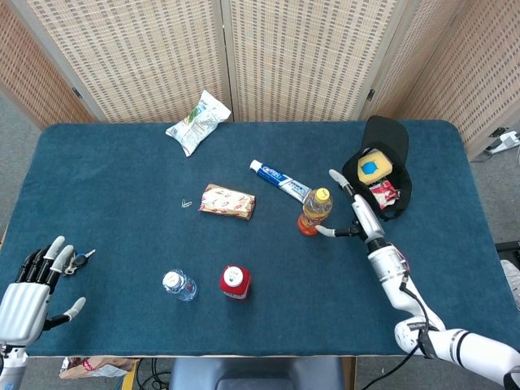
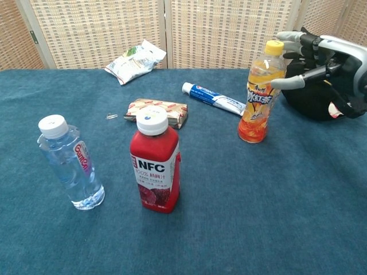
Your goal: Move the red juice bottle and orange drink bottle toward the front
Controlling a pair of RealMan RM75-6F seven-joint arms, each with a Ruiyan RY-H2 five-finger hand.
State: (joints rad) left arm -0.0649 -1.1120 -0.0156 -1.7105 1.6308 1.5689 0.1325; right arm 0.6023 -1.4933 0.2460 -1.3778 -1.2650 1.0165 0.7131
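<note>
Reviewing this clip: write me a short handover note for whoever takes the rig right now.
Right hand: open, fingers spread beside the orange drink bottle, at most just touching, no grip.
Left hand: open, idle at the table's near left corner.
Red juice bottle: upright near the front, beside the water bottle.
Orange bottle: upright mid-table, by the toothpaste.
Done: red looks forward.
Left: grasp orange, bring it forward.

Water bottle [image 2: 69, 166], toothpaste [image 2: 213, 98], snack bag [image 1: 197, 121].
</note>
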